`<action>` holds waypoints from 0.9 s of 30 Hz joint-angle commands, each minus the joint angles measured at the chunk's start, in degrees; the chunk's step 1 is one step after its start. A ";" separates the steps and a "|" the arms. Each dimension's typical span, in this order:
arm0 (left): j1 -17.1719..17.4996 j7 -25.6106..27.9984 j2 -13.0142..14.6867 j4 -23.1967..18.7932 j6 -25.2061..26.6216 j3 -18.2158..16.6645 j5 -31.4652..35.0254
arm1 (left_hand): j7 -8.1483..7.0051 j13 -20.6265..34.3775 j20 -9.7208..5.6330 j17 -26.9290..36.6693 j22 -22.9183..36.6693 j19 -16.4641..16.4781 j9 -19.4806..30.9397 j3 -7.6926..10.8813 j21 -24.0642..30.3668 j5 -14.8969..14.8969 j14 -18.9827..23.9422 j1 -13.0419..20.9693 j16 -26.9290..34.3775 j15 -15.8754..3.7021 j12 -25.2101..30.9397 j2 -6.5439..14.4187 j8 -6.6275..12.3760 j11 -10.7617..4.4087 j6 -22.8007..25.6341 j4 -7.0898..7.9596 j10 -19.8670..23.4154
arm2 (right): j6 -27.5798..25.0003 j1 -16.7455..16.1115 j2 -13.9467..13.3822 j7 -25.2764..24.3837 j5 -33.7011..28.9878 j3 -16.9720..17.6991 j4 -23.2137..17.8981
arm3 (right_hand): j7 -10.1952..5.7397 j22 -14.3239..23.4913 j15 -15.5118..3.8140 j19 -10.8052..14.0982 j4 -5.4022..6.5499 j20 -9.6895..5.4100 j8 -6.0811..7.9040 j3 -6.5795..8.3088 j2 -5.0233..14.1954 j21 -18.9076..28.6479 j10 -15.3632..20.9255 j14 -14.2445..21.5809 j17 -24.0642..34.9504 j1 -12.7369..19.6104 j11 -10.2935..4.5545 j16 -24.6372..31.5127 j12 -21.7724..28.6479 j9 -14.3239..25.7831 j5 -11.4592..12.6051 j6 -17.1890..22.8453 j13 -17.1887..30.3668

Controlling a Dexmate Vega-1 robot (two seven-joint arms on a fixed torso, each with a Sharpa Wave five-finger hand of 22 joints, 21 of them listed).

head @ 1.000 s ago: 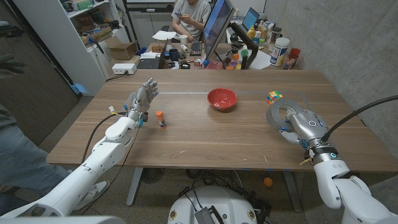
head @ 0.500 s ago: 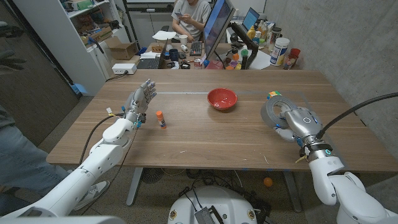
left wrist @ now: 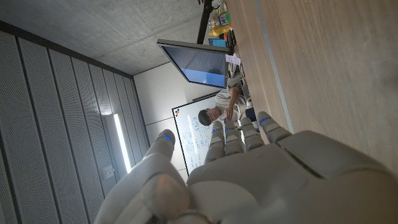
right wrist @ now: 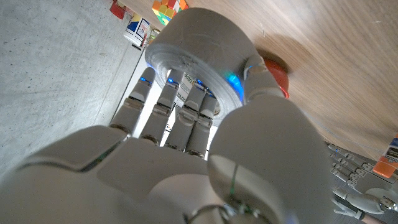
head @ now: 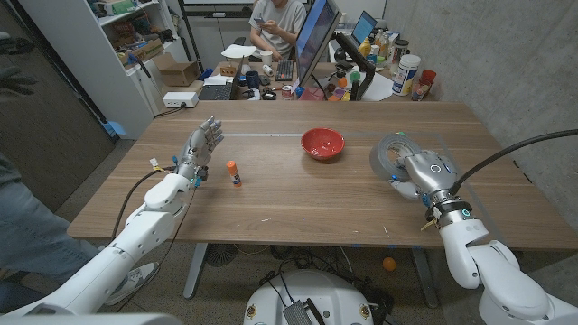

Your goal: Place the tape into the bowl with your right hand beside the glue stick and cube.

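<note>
My right hand [head: 426, 173] grips the grey tape roll [head: 392, 153] and holds it above the table's right part, to the right of the red bowl [head: 322, 143]. In the right wrist view the hand [right wrist: 186, 162] has its fingers [right wrist: 163, 102] on one side of the tape roll [right wrist: 198, 55] and the thumb on the other, with the red bowl [right wrist: 278, 76] and the coloured cube [right wrist: 166, 7] beyond. The orange-capped glue stick [head: 233, 173] stands left of the bowl. My left hand [head: 200, 146] is open beside it, fingers pointing forward and holding nothing; it also fills the lower part of the left wrist view [left wrist: 249, 180].
Behind the table is a cluttered desk [head: 271, 86] with monitors [head: 316, 36] and bottles [head: 408, 74], where a person [head: 275, 23] sits. A shelf unit [head: 135, 45] stands at the back left. Another person's leg [head: 18, 226] is at the left edge.
My right hand has carried the tape roll up and leftward toward the bowl; the tape now covers the cube in the head view. The left hand has barely moved.
</note>
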 commanded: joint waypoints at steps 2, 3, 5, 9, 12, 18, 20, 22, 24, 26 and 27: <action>0.36 -0.94 0.23 1.04 -0.93 -0.93 -0.90 | 0.18 0.07 0.02 0.24 0.11 0.54 0.31 0.11 -0.17 0.34 -0.14 -0.51 0.00 0.18 0.06 0.09 -0.05 0.20 0.56 -0.31 0.06 | 3.44 5.36 2.28 3.49 -3.65 -2.81 1.08 | -6.03 0.22 -1.99 1.11 0.15 0.26 0.18 -0.31 8.74 0.29 1.27 0.63 0.10 8.20 -1.39 -0.03 -0.18 0.24 0.51 8.68 0.27; 0.40 -0.90 0.22 1.02 -1.05 -1.03 -0.92 | 0.13 0.07 0.03 0.24 0.11 0.53 0.31 0.11 -0.18 0.34 -0.15 -0.51 0.00 0.17 0.07 0.09 -0.03 0.18 0.59 -0.32 0.07 | 3.78 5.63 2.42 3.74 -3.76 -2.84 1.14 | -5.98 0.21 -1.90 1.23 0.15 0.27 0.17 -0.33 8.78 0.32 1.27 0.75 0.09 8.23 -1.39 -0.01 -0.21 0.24 0.51 8.67 0.27; 0.48 -0.90 0.32 0.96 -1.15 -1.19 -0.95 | 0.09 0.07 0.07 0.24 0.11 0.52 0.31 0.11 -0.21 0.34 -0.15 -0.51 0.00 0.16 0.06 0.09 -0.06 0.18 0.54 -0.33 0.05 | 4.49 6.23 2.73 4.16 -4.12 -3.00 1.38 | -5.99 0.21 -1.85 1.48 0.13 0.31 0.15 -0.35 8.80 0.39 1.32 0.91 0.04 8.28 -1.39 -0.04 -0.25 0.24 0.50 8.64 0.27; 0.66 -0.86 0.74 0.68 -1.04 -1.50 -0.96 | 0.14 0.07 0.07 0.24 0.11 0.54 0.31 0.12 -0.27 0.34 -0.14 -0.51 0.00 0.15 0.07 0.11 -0.05 0.19 0.55 -0.36 0.09 | 5.81 7.27 3.21 5.06 -4.79 -3.18 1.80 | -6.01 0.21 -1.77 1.58 0.14 0.34 0.13 -0.46 8.84 0.38 1.29 1.00 0.05 8.31 -1.34 -0.06 -0.31 0.23 0.48 8.65 0.32; 0.80 -0.77 0.94 0.54 -1.13 -1.78 -0.96 | 0.12 0.07 0.07 0.24 0.12 0.54 0.31 0.13 -0.31 0.34 -0.17 -0.50 -0.02 0.17 0.06 0.12 -0.05 0.24 0.56 -0.38 0.06 | 6.66 7.77 3.64 5.55 -5.01 -3.12 2.05 | -6.03 0.21 -1.72 1.57 0.19 0.44 0.09 -0.54 8.91 0.34 1.28 0.96 0.07 8.29 -1.34 -0.10 -0.37 0.23 0.47 8.58 0.32; 0.95 -0.72 1.06 0.48 -1.08 -1.98 -1.04 | 0.13 0.07 0.07 0.23 0.12 0.59 0.31 0.15 -0.39 0.33 -0.19 -0.49 -0.02 0.14 0.06 0.14 -0.06 0.36 0.54 -0.42 0.06 | 8.12 8.77 4.60 6.42 -5.82 -3.33 2.66 | -6.03 0.21 -1.83 1.60 0.14 0.63 0.09 -0.64 8.91 0.26 1.44 1.16 -0.08 8.41 -1.40 -0.31 -0.44 0.23 0.47 8.68 0.38; 0.95 -0.77 0.97 0.57 -1.11 -1.98 -1.10 | 0.18 0.07 0.06 0.23 0.12 0.59 0.31 0.16 -0.43 0.33 -0.16 -0.49 -0.02 0.15 0.06 0.15 -0.04 0.17 0.60 -0.45 0.05 | 8.60 9.07 4.93 6.53 -6.11 -3.38 2.85 | -6.03 0.21 -1.87 1.61 0.15 0.67 0.10 -0.70 8.94 0.24 1.45 1.15 -0.05 8.41 -1.39 -0.31 -0.47 0.23 0.45 8.73 0.38; 0.93 -0.80 0.95 0.63 -1.08 -1.95 -1.09 | 0.16 0.07 0.08 0.23 0.12 0.58 0.31 0.16 -0.46 0.33 -0.16 -0.49 -0.02 0.14 0.05 0.16 -0.04 0.19 0.60 -0.46 0.04 | 9.15 9.39 5.21 6.70 -6.31 -3.39 2.99 | -6.04 0.21 -1.90 1.55 0.19 0.70 0.11 -0.75 8.98 0.19 1.44 1.17 -0.06 8.38 -1.39 -0.36 -0.51 0.23 0.45 8.77 0.38; 0.90 -0.82 0.95 0.58 -1.00 -1.89 -1.07 | 0.16 0.07 0.08 0.23 0.12 0.61 0.31 0.17 -0.49 0.33 -0.16 -0.48 -0.02 0.11 0.04 0.16 -0.02 0.25 0.65 -0.49 0.01 | 9.54 9.84 5.66 7.00 -6.64 -3.54 3.16 | -6.01 0.21 -2.02 1.49 0.25 0.65 0.07 -0.93 9.04 0.14 1.44 1.12 0.06 8.34 -1.38 -0.31 -0.56 0.23 0.41 8.71 0.41; 0.84 -0.79 0.97 0.53 -1.02 -1.84 -0.94 | 0.17 0.07 0.07 0.23 0.12 0.61 0.31 0.18 -0.52 0.33 -0.16 -0.48 -0.02 0.15 0.05 0.17 -0.02 0.27 0.65 -0.51 0.03 | 10.17 10.31 5.96 7.26 -6.74 -3.59 3.40 | -6.01 0.21 -2.06 1.56 0.21 0.72 0.06 -0.96 9.10 0.15 1.47 1.12 0.11 8.45 -1.39 -0.30 -0.58 0.23 0.41 8.71 0.43; 0.81 -0.78 0.95 0.50 -1.04 -1.86 -0.95 | 0.15 0.07 0.06 0.23 0.12 0.61 0.31 0.18 -0.53 0.33 -0.17 -0.48 -0.02 0.15 0.05 0.17 -0.01 0.26 0.68 -0.51 0.02 | 10.51 10.61 6.04 7.50 -6.89 -3.67 3.53 | -6.00 0.21 -2.01 1.55 0.21 0.73 0.07 -0.97 9.09 0.14 1.48 1.15 0.08 8.45 -1.39 -0.32 -0.59 0.23 0.41 8.73 0.43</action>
